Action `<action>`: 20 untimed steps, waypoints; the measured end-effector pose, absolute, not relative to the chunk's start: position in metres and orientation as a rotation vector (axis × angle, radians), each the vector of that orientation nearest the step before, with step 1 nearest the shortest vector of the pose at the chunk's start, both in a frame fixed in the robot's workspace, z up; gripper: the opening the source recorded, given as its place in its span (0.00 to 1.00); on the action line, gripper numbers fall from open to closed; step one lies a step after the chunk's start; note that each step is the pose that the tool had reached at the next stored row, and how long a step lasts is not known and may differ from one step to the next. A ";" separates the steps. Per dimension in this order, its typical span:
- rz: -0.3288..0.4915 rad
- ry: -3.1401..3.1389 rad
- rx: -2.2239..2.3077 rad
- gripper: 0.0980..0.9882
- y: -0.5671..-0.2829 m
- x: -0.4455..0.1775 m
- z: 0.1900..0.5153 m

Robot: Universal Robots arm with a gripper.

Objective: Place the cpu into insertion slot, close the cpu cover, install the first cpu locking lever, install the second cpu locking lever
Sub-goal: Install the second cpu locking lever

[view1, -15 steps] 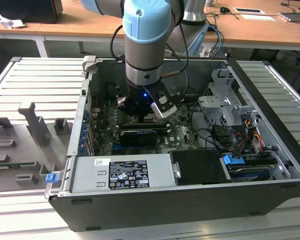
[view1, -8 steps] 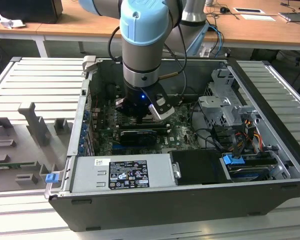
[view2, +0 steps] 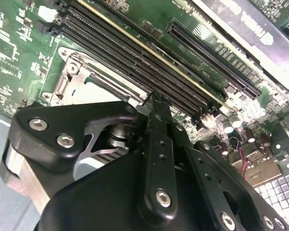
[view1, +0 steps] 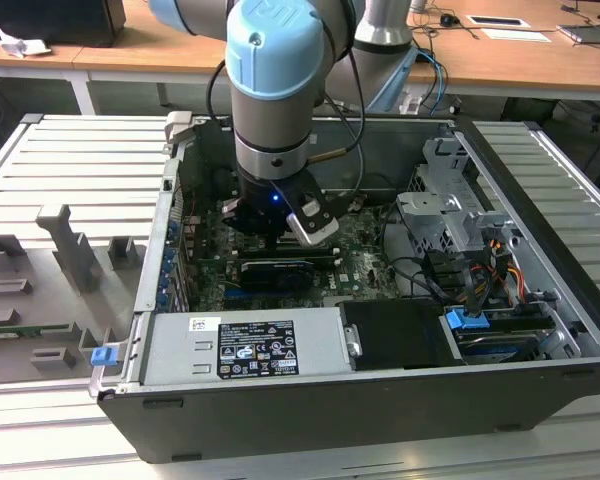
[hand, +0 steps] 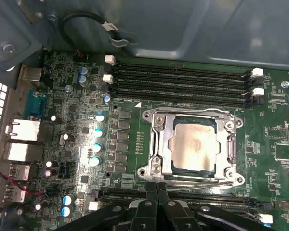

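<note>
In the first wrist view the cpu (hand: 192, 144) lies flat in the insertion slot (hand: 233, 126), its dull silver face showing through the cut-out. The cpu cover (hand: 164, 144) lies down flat over it. My gripper (hand: 156, 186) is shut, its fingertips together right at the near edge of the socket frame, with nothing seen between them. The second wrist view has the black fingers (view2: 155, 144) pointing down beside the slot's silvery frame (view2: 73, 71). In the exterior view the gripper (view1: 272, 232) reaches down into the open computer case over the green board.
Long black memory slots (hand: 183, 79) run along the far side of the socket, and more slots (view2: 149, 57) lie beside the fingers. A black cable (hand: 86, 21) loops on the case wall. A drive cage (view1: 450, 210) and power supply (view1: 250, 345) crowd the case.
</note>
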State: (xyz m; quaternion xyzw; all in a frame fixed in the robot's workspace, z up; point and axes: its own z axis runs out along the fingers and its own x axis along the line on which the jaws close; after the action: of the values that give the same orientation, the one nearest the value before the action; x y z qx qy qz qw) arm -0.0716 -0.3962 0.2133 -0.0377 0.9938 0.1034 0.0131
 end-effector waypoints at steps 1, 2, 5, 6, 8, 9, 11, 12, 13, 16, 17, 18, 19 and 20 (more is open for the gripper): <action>0.327 3.096 -0.117 0.01 -0.396 -0.073 0.212; 0.331 3.095 -0.117 0.01 -0.396 -0.074 0.211; 0.340 3.094 -0.117 0.01 -0.396 -0.076 0.209; 0.348 3.093 -0.117 0.01 -0.396 -0.077 0.207; 0.360 3.091 -0.117 0.01 -0.396 -0.078 0.203; 0.368 3.090 -0.117 0.01 -0.396 -0.078 0.202; 0.393 3.087 -0.116 0.01 -0.396 -0.079 0.199; 0.406 3.084 -0.116 0.01 -0.396 -0.079 0.198; 0.412 3.084 -0.116 0.01 -0.396 -0.079 0.198; 0.431 3.080 -0.115 0.01 -0.396 -0.081 0.196; 0.436 3.080 -0.115 0.01 -0.396 -0.082 0.195; 0.437 3.080 -0.115 0.01 -0.396 -0.082 0.195; 0.438 3.080 -0.116 0.01 -0.396 -0.082 0.195; 0.438 3.079 -0.116 0.01 -0.396 -0.082 0.195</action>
State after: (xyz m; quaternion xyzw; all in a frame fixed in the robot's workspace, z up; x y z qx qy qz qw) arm -0.0822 -0.3963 0.1954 -0.0372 0.9893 0.1406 0.0146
